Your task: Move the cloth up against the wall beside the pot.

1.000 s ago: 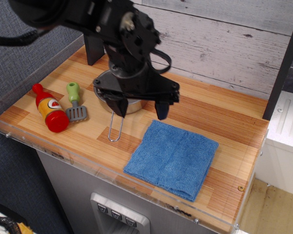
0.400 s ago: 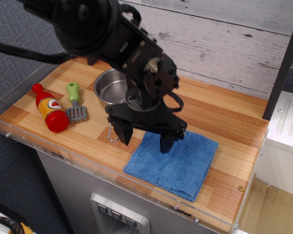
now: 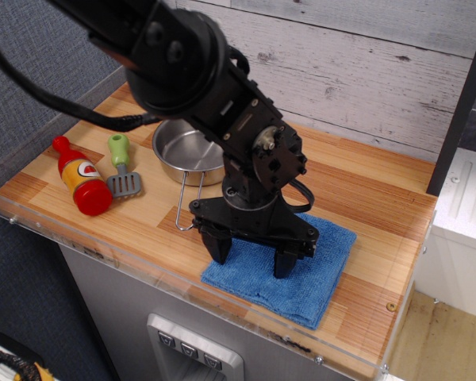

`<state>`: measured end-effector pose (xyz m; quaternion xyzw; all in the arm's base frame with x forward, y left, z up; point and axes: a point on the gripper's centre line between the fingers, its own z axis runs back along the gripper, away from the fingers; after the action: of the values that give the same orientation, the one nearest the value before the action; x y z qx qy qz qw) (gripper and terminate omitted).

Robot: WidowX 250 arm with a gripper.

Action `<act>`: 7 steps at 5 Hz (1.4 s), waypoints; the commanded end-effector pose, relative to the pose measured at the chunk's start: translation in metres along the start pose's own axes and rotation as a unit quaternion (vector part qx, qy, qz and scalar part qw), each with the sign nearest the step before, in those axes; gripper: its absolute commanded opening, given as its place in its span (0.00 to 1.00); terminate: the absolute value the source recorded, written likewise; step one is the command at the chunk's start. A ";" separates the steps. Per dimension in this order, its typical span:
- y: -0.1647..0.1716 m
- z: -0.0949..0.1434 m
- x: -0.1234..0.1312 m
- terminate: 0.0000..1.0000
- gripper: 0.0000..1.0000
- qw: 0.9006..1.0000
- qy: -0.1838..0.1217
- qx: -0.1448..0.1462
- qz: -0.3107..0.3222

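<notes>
The blue folded cloth (image 3: 301, 274) lies flat on the wooden counter near its front right edge. My gripper (image 3: 251, 255) is open, fingers pointing down, with both fingertips on or just above the cloth. The arm hides the cloth's middle. The shiny steel pot (image 3: 184, 146) stands behind and to the left, its wire loop handle (image 3: 186, 203) pointing toward the front. The whitewashed plank wall (image 3: 365, 71) runs along the back of the counter, well apart from the cloth.
A red ketchup bottle (image 3: 81, 178) and a green-handled spatula (image 3: 121, 164) lie at the left of the counter. A clear plastic rim (image 3: 103, 252) edges the front and left. A dark post (image 3: 458, 119) stands at the back right.
My gripper has moved forward from above the pot and come down onto the cloth, staying open. The pot is now mostly uncovered. The cloth has not moved.
</notes>
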<state>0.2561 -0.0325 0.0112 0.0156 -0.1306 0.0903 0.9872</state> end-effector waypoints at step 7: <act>-0.017 -0.027 0.096 0.00 1.00 0.998 -0.040 0.019 0.033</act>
<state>0.3654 -0.0353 0.0096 0.0297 -0.1706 0.1291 0.9764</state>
